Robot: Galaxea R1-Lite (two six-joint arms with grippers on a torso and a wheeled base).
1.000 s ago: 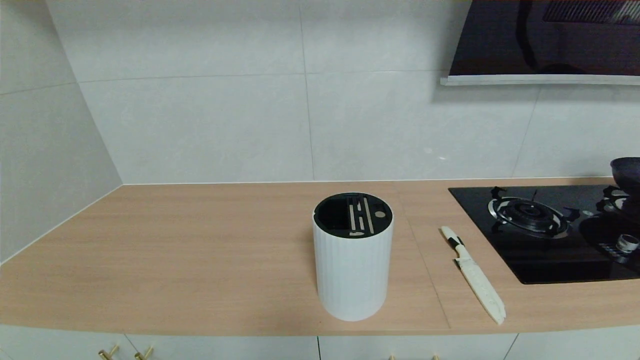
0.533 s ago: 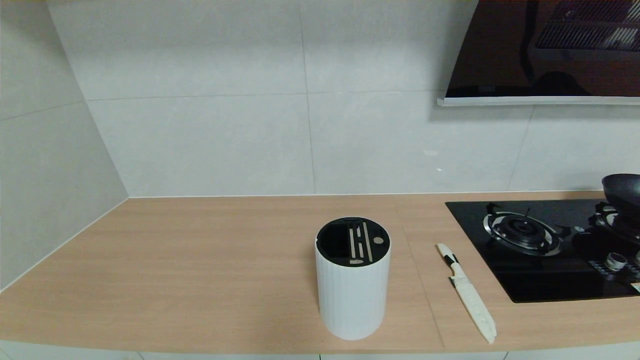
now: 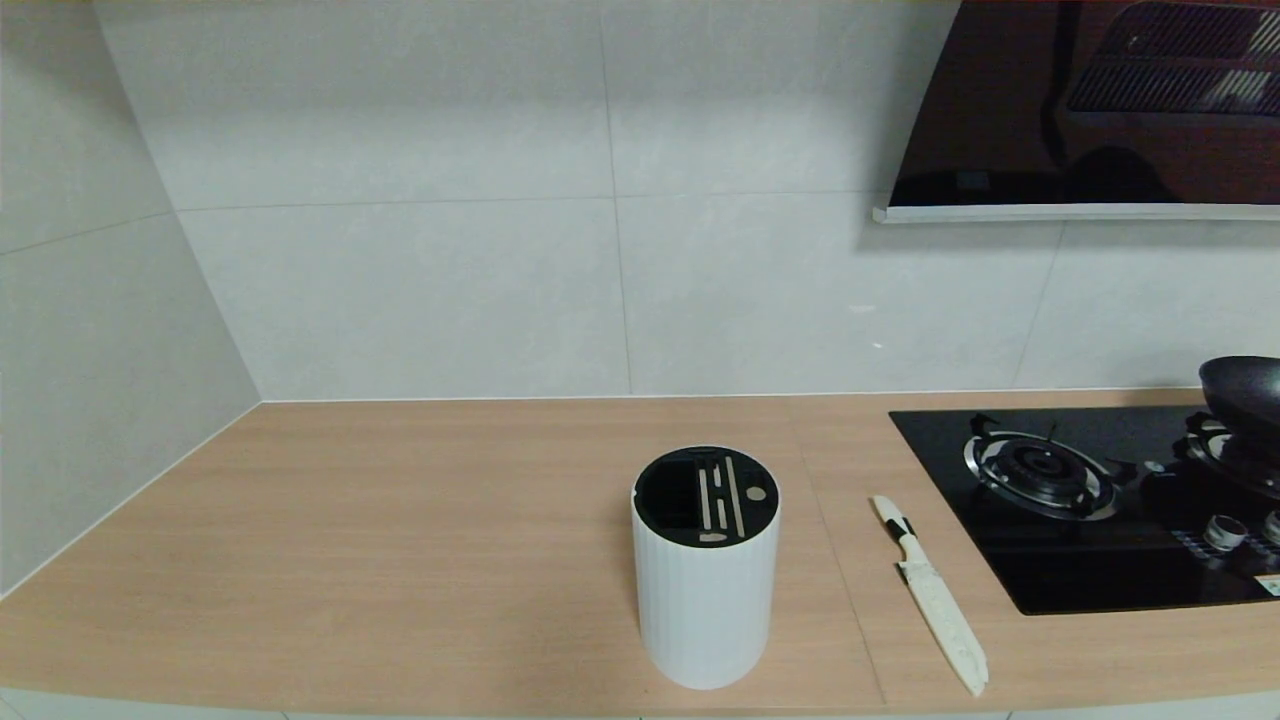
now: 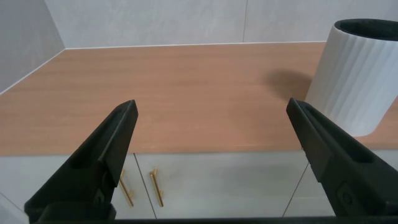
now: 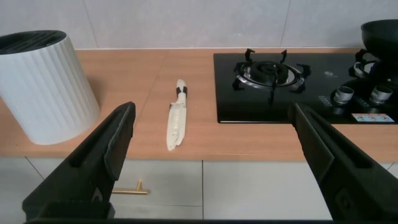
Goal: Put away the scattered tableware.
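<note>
White-bladed knife [image 3: 930, 595] with black-banded handle: flat on wooden counter [image 3: 400, 550], near, right of white ribbed cylindrical holder [image 3: 706, 590]. Long axis front-to-back, handle at far end. Right gripper [image 5: 212, 109] nearer, jaws spread wide, facing knife; left gripper [image 4: 210, 109] left of holder, likewise spread.

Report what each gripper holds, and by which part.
Nothing is held. The left gripper and right gripper are open and empty; the knife lies on the counter.

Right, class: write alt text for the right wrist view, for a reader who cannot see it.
A white knife lies flat on a wooden counter, between a white ribbed holder and a black gas hob. The right gripper, open, hangs before the counter's front edge.
</note>
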